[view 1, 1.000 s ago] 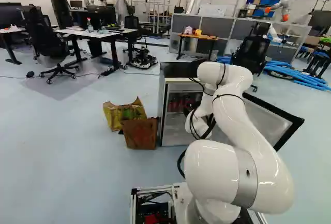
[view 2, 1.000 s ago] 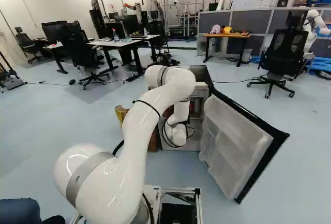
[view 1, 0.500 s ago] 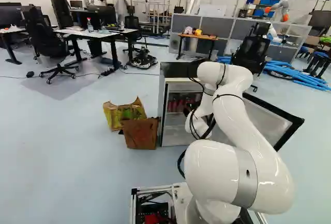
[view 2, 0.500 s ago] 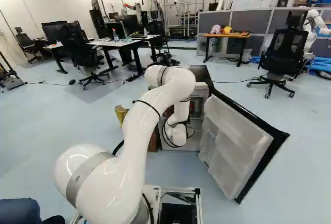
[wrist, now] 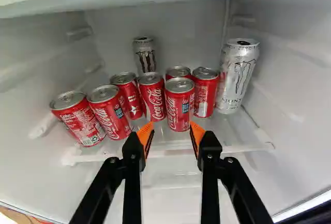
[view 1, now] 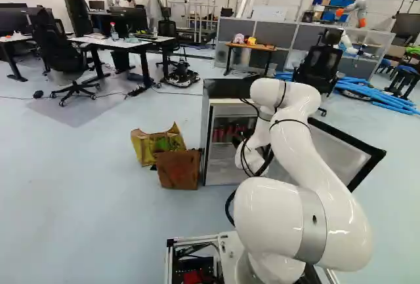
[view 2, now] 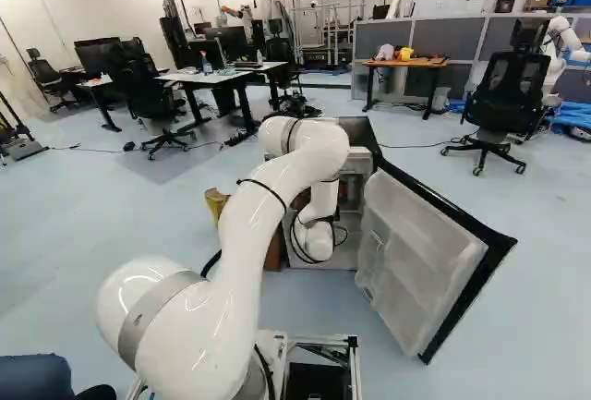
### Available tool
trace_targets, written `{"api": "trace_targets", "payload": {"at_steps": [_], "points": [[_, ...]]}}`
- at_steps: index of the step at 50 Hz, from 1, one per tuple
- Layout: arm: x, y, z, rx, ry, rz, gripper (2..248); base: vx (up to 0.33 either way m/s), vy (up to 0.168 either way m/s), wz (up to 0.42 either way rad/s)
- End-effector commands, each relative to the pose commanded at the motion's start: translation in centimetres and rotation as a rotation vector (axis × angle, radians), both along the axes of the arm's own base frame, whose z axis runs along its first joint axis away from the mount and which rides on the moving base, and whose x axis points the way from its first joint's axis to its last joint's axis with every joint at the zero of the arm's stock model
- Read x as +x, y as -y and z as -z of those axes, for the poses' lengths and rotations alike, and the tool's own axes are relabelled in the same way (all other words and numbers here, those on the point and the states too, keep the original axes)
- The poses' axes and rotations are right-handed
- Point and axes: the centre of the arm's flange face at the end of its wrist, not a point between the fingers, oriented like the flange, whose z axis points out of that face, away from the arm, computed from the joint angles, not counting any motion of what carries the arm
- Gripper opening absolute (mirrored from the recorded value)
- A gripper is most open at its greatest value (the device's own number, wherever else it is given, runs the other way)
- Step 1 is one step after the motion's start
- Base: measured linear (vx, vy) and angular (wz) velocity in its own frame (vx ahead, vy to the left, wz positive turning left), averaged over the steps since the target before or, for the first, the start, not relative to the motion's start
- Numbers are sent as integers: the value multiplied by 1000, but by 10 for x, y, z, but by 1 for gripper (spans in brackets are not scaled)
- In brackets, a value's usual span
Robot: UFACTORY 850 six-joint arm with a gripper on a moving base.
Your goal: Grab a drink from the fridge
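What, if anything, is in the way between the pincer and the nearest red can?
Nothing visible: the open pincer faces the front red can, and the fridge door stands open. The shelf's front edge runs low before the can, and other red cans crowd it from slightly behind.

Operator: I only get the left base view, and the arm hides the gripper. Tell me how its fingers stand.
Observer: In the wrist view the gripper is open, fingers apart.

Operator: Name what lies straight ahead of the gap.

Observer: The nearest red can, upright.

Operator: Report any drinks of another kind.

Observer: Two silver cans: the large silver can stands beside the red group, the far silver can behind it.
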Motion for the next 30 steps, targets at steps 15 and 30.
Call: {"api": "trace_targets", "payload": {"at_steps": [15, 30], "points": [[0, 0, 0, 0, 0, 0, 146, 0, 0, 0], [0, 0, 0, 0, 0, 0, 145, 0, 0, 0]]}}
